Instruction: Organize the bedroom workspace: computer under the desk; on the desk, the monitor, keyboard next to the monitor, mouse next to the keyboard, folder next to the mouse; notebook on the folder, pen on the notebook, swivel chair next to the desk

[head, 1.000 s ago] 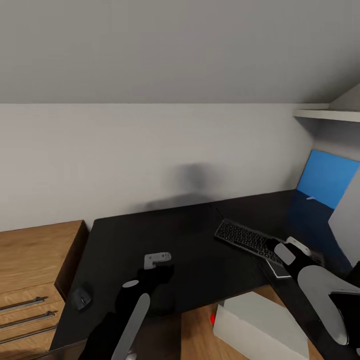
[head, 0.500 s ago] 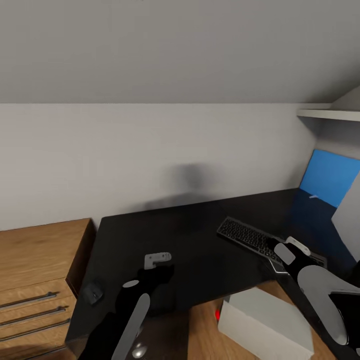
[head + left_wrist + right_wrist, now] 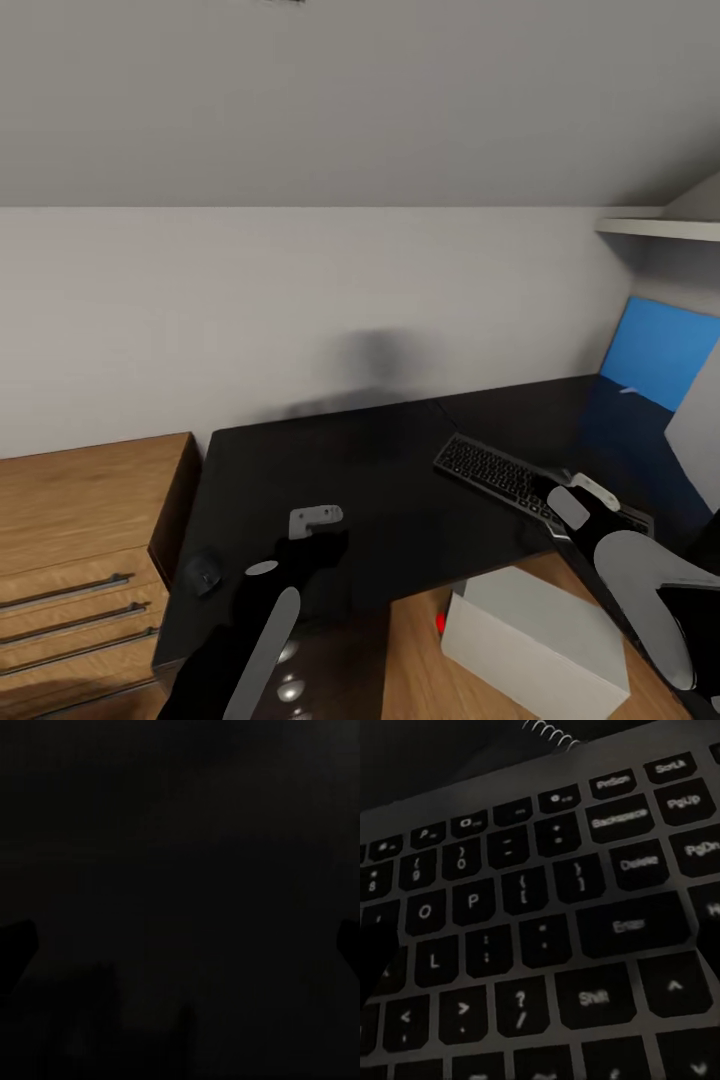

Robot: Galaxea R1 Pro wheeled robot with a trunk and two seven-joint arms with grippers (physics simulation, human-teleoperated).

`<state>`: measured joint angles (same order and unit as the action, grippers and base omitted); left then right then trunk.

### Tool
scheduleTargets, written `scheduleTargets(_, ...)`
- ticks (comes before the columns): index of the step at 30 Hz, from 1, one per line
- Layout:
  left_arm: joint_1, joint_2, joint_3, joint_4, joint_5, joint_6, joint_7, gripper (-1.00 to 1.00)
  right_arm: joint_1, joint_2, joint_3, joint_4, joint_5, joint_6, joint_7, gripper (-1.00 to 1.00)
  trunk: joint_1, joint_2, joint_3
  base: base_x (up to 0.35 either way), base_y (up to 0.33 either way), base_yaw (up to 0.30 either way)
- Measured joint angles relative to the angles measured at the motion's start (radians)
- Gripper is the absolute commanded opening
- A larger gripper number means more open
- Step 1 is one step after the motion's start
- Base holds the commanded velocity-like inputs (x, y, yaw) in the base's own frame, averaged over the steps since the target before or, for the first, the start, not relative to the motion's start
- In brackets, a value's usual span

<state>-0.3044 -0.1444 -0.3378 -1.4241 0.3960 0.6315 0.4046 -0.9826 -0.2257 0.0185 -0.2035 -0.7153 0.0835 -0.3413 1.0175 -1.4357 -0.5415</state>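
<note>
Dark grey keys in a thin silvery frame mark the slim keyboard [image 3: 497, 475], which lies at a slant on the glossy black top of the long desk [image 3: 400, 480], toward its right part. My right gripper [image 3: 578, 500] sits at the keyboard's near right end; its wrist view looks closely along the Enter, Shift and Backspace keys [image 3: 619, 924], with a spiral wire binding [image 3: 551, 731] just past the frame. I cannot tell from these views how far apart its fingers stand or whether they hold the keyboard. My left gripper [image 3: 315, 525] hangs over the desk's front middle; its wrist view is almost wholly black, with two dark shapes at the edges, and I cannot tell its opening either. A small rounded dark mouse [image 3: 205, 573] rests near the desk's left front corner, well apart from the keyboard. Below the front edge, a light grey-white boxy computer [image 3: 535, 640] with a red dot stands on the wood floor. Beside the desk's left end is a light wooden drawer unit [image 3: 75, 560]. At far right, a bright blue panel [image 3: 655, 350] leans behind a pale grey slab [image 3: 700, 430].
</note>
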Motion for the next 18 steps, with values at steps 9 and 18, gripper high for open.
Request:
scheduleTargets(9,0.0,-0.001,-0.003,0.001,0.0,0.0,0.0,1.0,0.0,0.0,0.001,0.002,0.003,0.0,-0.001,1.0,0.0,0.0,0.0,-0.057,0.188,0.0)
scheduleTargets(18,0.0,-0.001,-0.003,0.008,-0.001,0.0,0.0,1.0,-0.001,0.0,0.001,0.002,0.001,0.0,0.001,1.0,0.0,0.0,0.0,-0.001,0.018,0.0)
